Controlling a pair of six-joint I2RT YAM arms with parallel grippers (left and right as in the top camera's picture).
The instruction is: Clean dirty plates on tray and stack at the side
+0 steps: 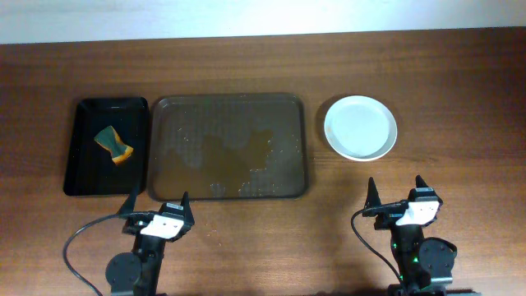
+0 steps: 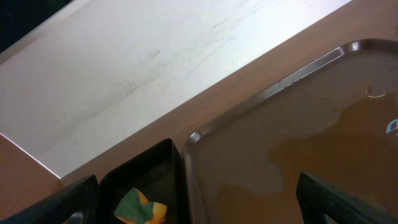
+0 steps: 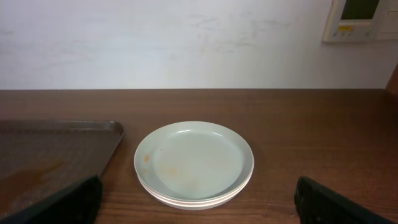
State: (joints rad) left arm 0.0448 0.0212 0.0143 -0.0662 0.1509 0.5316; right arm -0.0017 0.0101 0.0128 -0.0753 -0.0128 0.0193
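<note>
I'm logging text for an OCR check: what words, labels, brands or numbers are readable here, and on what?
None can be read.
Wall panel, right wrist view: a screen and a small yellow label, both too blurred to read.
Plates, tray, black bin, sponge: no markings visible.

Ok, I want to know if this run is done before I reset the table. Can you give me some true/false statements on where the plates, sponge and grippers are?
1. A plate lies on the large tray. False: it holds no plate, only wet smears.
2. The plates are stacked on the table, to the right of the large tray. True.
3. The sponge lies in the small black tray. True.
4. The left gripper holds the sponge. False: it is open and empty, near the large tray's front edge.
5. The right gripper is open and holds nothing. True.
</note>
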